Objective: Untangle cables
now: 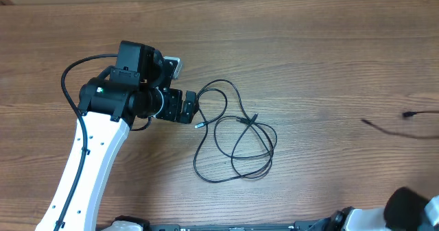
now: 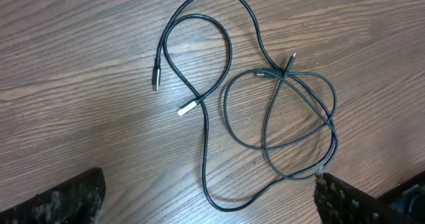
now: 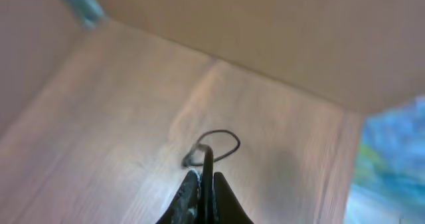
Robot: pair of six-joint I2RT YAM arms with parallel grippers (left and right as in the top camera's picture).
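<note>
1. The left gripper (image 1: 190, 109) hangs well above the wooden table (image 1: 309, 53) with its jaws spread wide, holding nothing.
2. The tangle of black cables (image 1: 236, 138) lies flat on the table just ahead of that gripper. From its wrist camera, the loops sit between and beyond the two fingers (image 2: 66, 197), and the nearest loop ends right at the tip of the right-hand finger.
3. Ahead and toward the left-hand finger lie a dark plug end (image 2: 157, 76) and a silver-tipped plug (image 2: 188, 108), close together but apart. Two more plug tips (image 2: 275, 71) meet farther out, where the strands cross.
4. The right gripper (image 3: 204, 179) has its fingers pressed narrow. A thin black strand (image 3: 219, 144) seems pinched between them, running from the tips to a small loop ahead, though the view is badly blurred.
5. A separate black cable (image 1: 391, 126) shows well away from the left gripper. I cannot tell whether it is that same strand.
</note>
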